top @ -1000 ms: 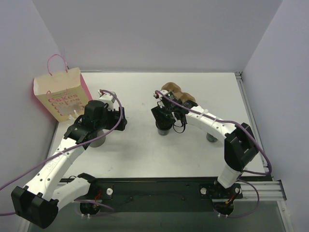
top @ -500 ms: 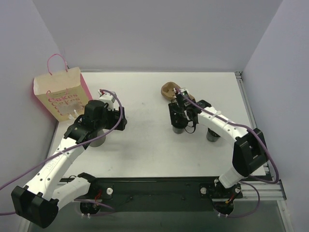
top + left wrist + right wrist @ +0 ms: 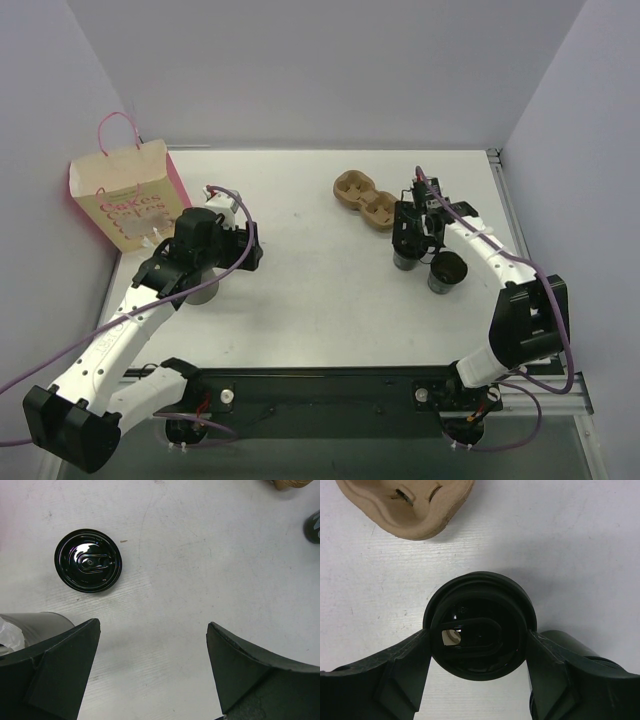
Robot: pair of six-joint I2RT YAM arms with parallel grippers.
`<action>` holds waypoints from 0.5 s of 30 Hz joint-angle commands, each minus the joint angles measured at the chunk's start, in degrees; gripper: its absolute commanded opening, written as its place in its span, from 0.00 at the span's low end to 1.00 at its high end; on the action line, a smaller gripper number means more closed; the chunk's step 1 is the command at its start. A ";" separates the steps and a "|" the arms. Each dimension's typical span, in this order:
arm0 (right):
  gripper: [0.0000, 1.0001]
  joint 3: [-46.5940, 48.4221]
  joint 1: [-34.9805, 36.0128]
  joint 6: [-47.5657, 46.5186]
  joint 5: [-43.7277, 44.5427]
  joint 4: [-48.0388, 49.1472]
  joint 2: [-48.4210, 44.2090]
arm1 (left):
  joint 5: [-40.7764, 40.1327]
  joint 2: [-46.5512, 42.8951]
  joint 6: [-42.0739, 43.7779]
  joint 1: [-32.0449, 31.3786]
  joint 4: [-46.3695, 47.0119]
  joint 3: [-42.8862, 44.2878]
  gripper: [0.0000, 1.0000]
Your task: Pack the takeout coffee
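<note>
Pinching the takeout coffee (image 3: 479, 625), the right gripper (image 3: 477, 645) is holding it near the cardboard carrier (image 3: 405, 505), just beside a lidless cup (image 3: 447, 270). The left gripper (image 3: 152, 630) is hovering spread wide near a black lid (image 3: 88, 560).

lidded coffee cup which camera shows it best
Right wrist: the lidded cup sits centre frame, seen from above, held by the right gripper. The top view shows it small, largely under that gripper. The left wrist view catches at most a dark sliver at its right edge.
</note>
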 commanded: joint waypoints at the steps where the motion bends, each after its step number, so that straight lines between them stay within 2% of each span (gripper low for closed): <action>1: 0.74 -1.13 -2.23 -1.24 -2.49 -2.87 0.39 | -1.59 -0.96 0.73 -0.18 0.84 0.05 0.97; 7: 0.84 1.68 -2.32 -0.28 -9.52 -2.79 -1.99 | -4.67 -1.40 -0.94 -0.18 0.84 1.19 0.96; 11: 0.90 5.72 -2.14 0.86 -6.54 -6.47 -3.65 | -7.56 1.14 -2.26 -0.09 -4.32 7.84 0.95; 15: 0.91 7.92 -2.23 1.39 -2.42 -9.55 -5.59 | -13.27 4.22 -2.61 -0.01 -7.86 12.95 0.94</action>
